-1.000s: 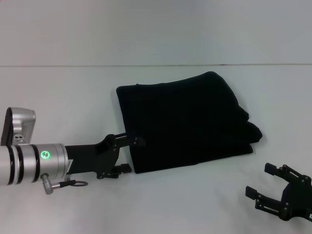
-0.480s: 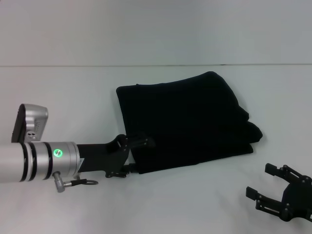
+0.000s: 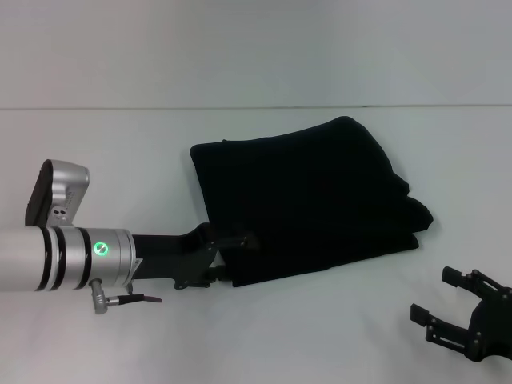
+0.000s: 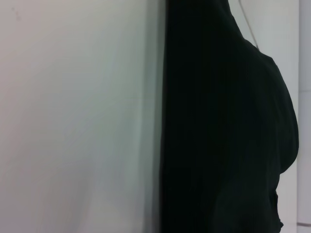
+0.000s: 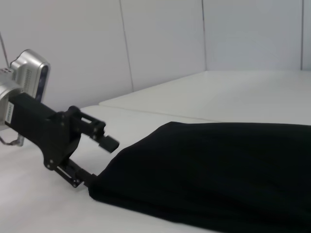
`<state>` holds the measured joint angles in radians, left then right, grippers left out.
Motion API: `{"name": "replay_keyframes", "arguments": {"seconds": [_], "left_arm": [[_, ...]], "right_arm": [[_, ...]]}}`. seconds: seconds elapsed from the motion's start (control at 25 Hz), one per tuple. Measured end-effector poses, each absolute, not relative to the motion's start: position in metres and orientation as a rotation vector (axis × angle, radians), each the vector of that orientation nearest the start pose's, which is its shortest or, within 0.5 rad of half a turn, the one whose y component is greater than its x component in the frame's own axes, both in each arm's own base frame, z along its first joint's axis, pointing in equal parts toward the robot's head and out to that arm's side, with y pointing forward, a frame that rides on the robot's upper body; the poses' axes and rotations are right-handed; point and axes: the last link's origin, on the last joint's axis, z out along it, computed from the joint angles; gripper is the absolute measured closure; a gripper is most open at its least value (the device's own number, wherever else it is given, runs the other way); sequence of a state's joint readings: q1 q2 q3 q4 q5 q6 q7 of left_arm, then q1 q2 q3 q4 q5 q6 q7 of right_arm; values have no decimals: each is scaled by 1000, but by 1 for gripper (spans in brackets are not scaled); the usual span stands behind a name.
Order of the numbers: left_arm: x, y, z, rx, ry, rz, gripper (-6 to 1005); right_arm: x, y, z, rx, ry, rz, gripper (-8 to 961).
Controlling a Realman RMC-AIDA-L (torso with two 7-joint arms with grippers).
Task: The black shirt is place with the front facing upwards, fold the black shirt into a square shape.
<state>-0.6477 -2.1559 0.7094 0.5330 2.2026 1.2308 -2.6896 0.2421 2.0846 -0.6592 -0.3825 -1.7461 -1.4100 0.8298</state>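
Left gripper at the folded black shirt's near-left corner

The black shirt (image 3: 308, 200) lies folded mid-table (image 3: 120, 144); the left gripper (image 3: 226, 258) — jaws apart, one above and one below the corner. Right gripper (image 3: 448, 308) hovers by the table's near-right corner — jaws apart, holding nothing.

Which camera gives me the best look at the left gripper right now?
The right wrist view: the left gripper shows side-on, open, straddling the black shirt at its near corner. The head view shows it partly merging with the cloth. The left wrist view shows no fingers.
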Motion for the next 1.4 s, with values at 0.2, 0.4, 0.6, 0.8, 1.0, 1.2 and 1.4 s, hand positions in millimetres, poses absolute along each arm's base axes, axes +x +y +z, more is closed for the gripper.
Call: {"name": "replay_keyframes", "arguments": {"seconds": [0.2,0.4,0.6,0.8,1.0,1.2,1.4], "left_arm": [[-260,351,-68,1996,2466,591,187],[-260,352,-69,2001,2470,582,405],[-258,352,-73,2017,2473,550,613],[-257,354,-74,2029,2479,549,710],[-257,355,-74,2032,2480,549,807],[-257,355,-73,2051,2470,539,935],[-263,350,-70,2044,2469,544,933]], "right_arm": [[355,241,-24,-2353,613,682,38],[355,241,-24,-2353,611,682,38],[355,241,-23,-2352,610,683,38],[355,241,-23,-2351,608,686,38],[354,242,-23,-2351,606,688,38],[354,243,-22,-2350,603,688,38],[356,245,-19,-2326,609,688,38]]}}
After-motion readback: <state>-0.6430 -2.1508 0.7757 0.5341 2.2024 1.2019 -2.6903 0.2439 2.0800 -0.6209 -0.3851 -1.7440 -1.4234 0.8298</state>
